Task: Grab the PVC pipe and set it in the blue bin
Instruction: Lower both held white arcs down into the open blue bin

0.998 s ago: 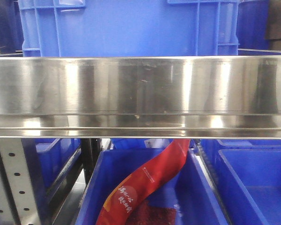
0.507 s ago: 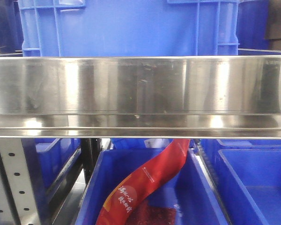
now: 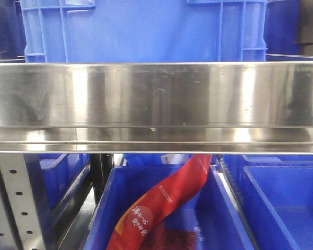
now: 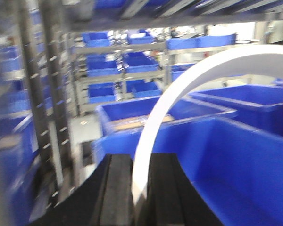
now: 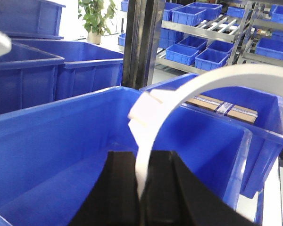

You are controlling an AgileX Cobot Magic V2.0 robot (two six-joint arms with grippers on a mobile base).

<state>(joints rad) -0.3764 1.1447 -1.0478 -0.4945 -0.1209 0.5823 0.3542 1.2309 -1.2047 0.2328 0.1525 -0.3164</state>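
PVC pipe (image 4: 144,141): clamped tight in both left gripper (image 4: 140,162) and right gripper (image 5: 141,157), arched over the blue bin (image 5: 47,141). Looked mid-transport, not yet released. Probably called next for lowering inside, then opening both jaws.

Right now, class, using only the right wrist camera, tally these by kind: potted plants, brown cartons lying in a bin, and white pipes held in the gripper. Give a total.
Potted plant: 1
Brown carton: 1
White PVC pipe held in the right gripper: 1
Total: 3
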